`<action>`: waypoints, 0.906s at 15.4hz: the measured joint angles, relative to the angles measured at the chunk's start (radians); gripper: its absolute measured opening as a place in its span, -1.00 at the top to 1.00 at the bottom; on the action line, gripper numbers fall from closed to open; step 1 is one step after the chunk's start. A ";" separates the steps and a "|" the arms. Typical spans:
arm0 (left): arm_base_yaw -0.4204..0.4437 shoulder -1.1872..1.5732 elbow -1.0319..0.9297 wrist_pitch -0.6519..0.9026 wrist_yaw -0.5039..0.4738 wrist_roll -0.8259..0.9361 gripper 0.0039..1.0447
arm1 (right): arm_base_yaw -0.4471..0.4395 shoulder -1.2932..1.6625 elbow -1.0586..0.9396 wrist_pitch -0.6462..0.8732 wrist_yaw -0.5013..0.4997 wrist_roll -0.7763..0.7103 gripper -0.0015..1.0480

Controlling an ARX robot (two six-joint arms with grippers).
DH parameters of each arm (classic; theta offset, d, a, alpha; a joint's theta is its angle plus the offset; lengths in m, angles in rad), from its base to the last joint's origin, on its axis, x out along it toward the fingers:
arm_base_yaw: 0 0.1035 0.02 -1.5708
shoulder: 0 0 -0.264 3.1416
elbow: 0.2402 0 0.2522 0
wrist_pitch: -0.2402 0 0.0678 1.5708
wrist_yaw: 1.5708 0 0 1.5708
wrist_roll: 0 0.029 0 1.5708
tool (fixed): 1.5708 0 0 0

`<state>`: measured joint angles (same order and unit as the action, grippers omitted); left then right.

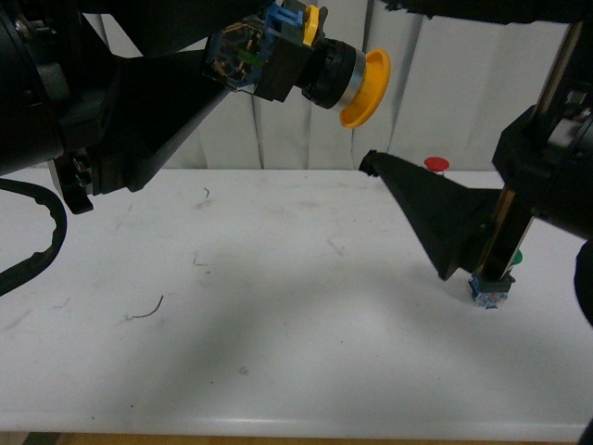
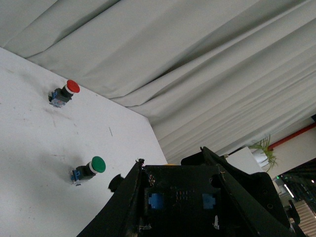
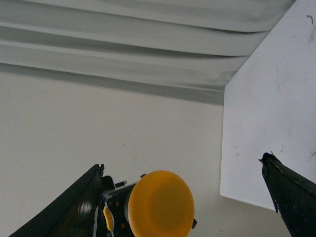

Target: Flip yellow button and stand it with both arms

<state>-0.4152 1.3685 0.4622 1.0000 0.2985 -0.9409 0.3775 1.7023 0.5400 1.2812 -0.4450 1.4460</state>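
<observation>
Front view: left gripper (image 1: 218, 65) pinches the yellow mushroom-capped push-button (image 1: 306, 67) by its blue-black base, high above the white table (image 1: 278, 278), cap sideways. Meanwhile the right gripper (image 3: 182, 165), fingers spread wide near the cap, should close squarely before any release.

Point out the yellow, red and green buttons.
yellow button (image 1: 369, 88), front view, on its yellow cap.
red button (image 2: 73, 86), left wrist view, on its red cap.
green button (image 2: 98, 164), left wrist view, on its green cap.
</observation>
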 joint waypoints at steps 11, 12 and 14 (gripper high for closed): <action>0.006 0.004 0.000 -0.004 0.002 0.006 0.32 | 0.074 0.002 0.019 0.007 0.008 -0.030 -0.43; 0.007 0.006 0.000 -0.004 0.002 0.006 0.32 | 0.074 0.002 0.022 0.008 0.009 -0.031 -0.29; 0.011 0.007 0.000 -0.003 0.002 0.002 0.32 | 0.074 0.002 0.026 0.010 0.017 -0.031 0.07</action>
<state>-0.4038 1.3758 0.4622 0.9966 0.3000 -0.9386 0.4515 1.7046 0.5659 1.2915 -0.4282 1.4151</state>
